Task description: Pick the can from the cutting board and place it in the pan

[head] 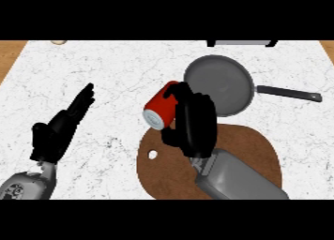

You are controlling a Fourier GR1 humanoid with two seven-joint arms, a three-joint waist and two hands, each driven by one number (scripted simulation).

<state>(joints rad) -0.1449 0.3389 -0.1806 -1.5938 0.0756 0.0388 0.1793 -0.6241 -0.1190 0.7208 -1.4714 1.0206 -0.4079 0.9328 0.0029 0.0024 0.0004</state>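
Can: the red cylindrical can with a pale silver end (159,108) is tilted, its silver end facing down and left, held above the far edge of the board.
Right hand: the black right hand (191,123) has its fingers curled round the can, which sticks out on the hand's left.
Cutting board: the brown rounded wooden cutting board (246,140) with a small hole lies under the hand and forearm.
Pan: the round grey metal pan with a dark handle (218,84) sits just beyond the hand's fingertips, to its right.
Left hand: the black left hand (59,126) is well to the left over the white marble counter (114,65), fingers straight and apart, holding nothing.
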